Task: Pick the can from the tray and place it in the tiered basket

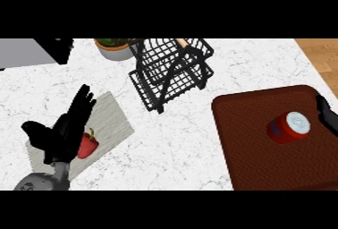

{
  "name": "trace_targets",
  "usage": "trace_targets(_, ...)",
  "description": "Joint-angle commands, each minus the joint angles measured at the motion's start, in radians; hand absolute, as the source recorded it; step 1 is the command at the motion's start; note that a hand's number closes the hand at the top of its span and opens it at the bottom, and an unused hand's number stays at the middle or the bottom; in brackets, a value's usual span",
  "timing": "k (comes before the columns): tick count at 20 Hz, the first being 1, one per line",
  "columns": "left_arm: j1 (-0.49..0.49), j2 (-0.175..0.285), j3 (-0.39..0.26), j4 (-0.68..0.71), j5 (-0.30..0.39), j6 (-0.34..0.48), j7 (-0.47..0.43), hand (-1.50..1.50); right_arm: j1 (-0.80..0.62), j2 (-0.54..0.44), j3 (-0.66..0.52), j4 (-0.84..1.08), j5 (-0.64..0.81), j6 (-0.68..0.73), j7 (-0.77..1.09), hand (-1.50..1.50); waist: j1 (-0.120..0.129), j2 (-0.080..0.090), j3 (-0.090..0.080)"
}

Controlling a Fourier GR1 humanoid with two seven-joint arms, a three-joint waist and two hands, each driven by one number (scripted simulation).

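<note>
Left hand at far left, fingers straight and slightly spread, over one grey mat with one red pepper. One potted plant, one tiered basket. One can sits on the one tray — right hand near it at the edge, open or closed I can't tell.

Black left hand, rounded grey forearm
</note>
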Motion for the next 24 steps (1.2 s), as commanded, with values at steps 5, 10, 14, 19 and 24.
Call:
trace_targets(5, -0.077, -0.006, -0.036, 0.087, 0.026, -0.106, 0.051, 0.00, 0.412, 0.180, -0.047, -0.157, 0.080, -0.071, -0.355, -1.50, 0.072, 0.006, -0.005)
trace_targets(10, -0.090, -0.009, -0.018, 0.103, 0.043, -0.136, 0.049, 0.00, 0.609, 0.086, 0.023, -0.282, 0.265, -0.205, -0.132, -1.50, 0.094, 0.011, -0.009)
trace_targets(14, -0.068, 0.009, -0.015, 0.069, 0.058, -0.160, 0.056, 0.00, 0.760, 0.040, 0.040, -0.360, 0.425, -0.339, 0.077, -1.50, 0.111, 0.018, -0.014)
trace_targets(19, -0.084, -0.019, -0.054, 0.068, 0.031, -0.150, 0.066, 0.00, 0.902, -0.007, 0.056, -0.472, 0.590, -0.389, 0.359, -1.50, 0.138, 0.031, -0.016)
trace_targets(24, -0.096, -0.018, -0.055, 0.069, 0.032, -0.165, 0.070, 0.00, 0.960, -0.030, 0.097, -0.638, 0.738, -0.332, 0.645, -1.50, 0.172, 0.036, -0.016)
